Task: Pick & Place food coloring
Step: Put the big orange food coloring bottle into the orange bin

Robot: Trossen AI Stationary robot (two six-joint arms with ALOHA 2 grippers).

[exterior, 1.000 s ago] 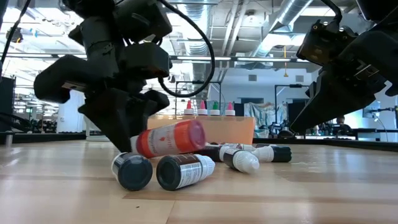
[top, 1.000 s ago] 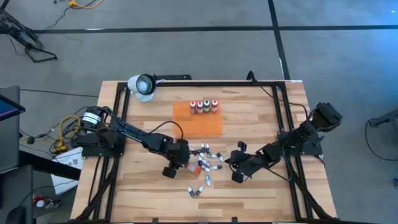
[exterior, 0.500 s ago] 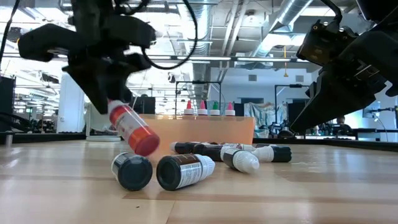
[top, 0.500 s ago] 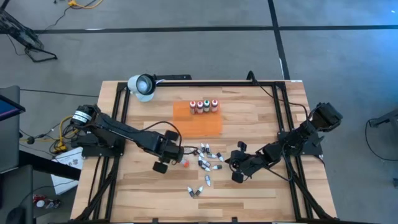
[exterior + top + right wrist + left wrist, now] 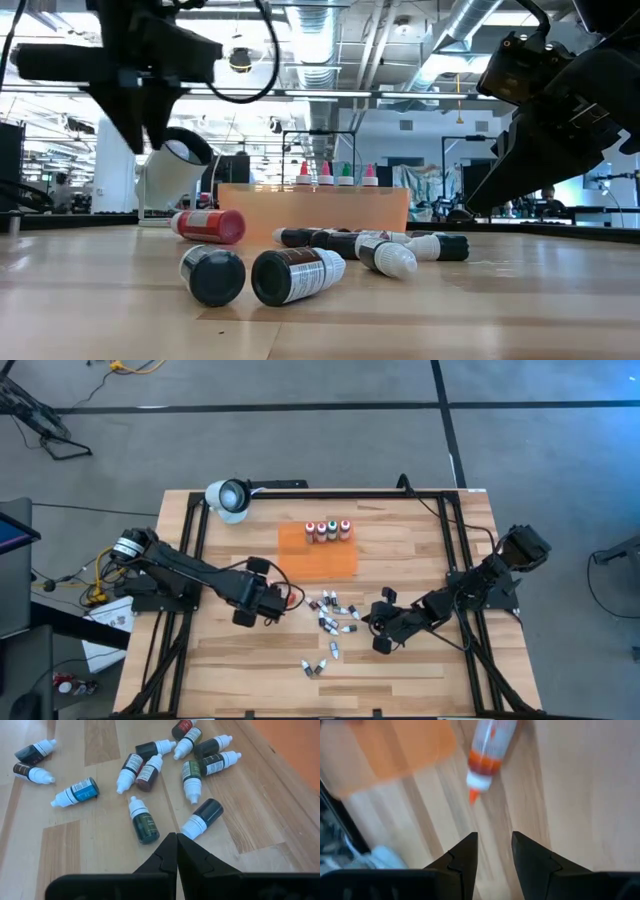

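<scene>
Red food coloring bottle lies loose below the left hand

The left hand [image 5: 493,851], fingers slightly spread and empty, hovers over the red bottle [image 5: 291,598] lying on the tabletop [image 5: 420,660] left of the scattered vials [image 5: 333,616]. The right hand [image 5: 176,851], pressed together, waits right of them.

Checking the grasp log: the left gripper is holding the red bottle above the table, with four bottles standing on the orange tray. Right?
Not quite. The left gripper is open and empty; the red bottle lies on its side on the table, as the low view and left wrist view show. Four bottles do stand on the orange tray.
</scene>
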